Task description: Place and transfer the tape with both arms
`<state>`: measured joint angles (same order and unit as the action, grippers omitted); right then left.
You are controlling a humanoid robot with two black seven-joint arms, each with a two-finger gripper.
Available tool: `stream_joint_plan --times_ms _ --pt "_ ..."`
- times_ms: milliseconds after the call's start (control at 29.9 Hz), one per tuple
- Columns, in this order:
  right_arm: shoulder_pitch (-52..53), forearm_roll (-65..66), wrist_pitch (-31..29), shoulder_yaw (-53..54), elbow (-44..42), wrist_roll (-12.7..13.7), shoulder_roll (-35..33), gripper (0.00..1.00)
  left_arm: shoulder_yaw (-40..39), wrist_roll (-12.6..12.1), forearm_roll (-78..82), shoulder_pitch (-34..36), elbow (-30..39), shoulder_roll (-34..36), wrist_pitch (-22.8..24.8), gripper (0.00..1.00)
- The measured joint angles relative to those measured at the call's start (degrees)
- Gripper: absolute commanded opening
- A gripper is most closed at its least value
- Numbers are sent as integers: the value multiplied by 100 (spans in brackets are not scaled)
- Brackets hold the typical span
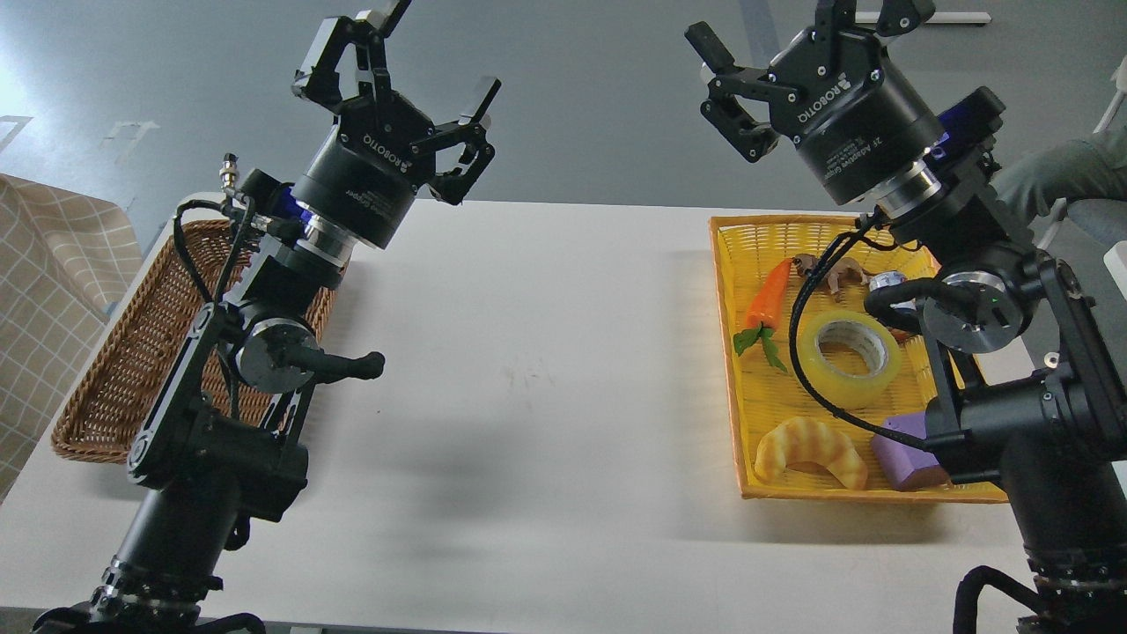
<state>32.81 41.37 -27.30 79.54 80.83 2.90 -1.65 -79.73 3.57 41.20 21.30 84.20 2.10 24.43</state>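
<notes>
The tape (850,357), a translucent yellow roll with a whitish core, lies flat in the yellow basket (727,291) at the right of the table. My right gripper (797,40) is open and empty, raised high above the basket's far edge, well apart from the tape. My left gripper (398,81) is open and empty, raised above the far left of the table near the brown wicker basket (114,370).
The yellow basket also holds a toy carrot (768,299), a croissant toy (810,449), a purple block (907,458) and small items at the back. The white table (546,396) lies between the two baskets. A checked cloth (44,291) is at the left edge.
</notes>
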Motion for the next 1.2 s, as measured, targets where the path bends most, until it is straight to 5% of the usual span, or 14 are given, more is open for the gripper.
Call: stream_joint_plan --times_ms 1203 --pt "-127 936 34 7 198 -111 -65 100 -175 13 163 101 -17 -163 -187 98"
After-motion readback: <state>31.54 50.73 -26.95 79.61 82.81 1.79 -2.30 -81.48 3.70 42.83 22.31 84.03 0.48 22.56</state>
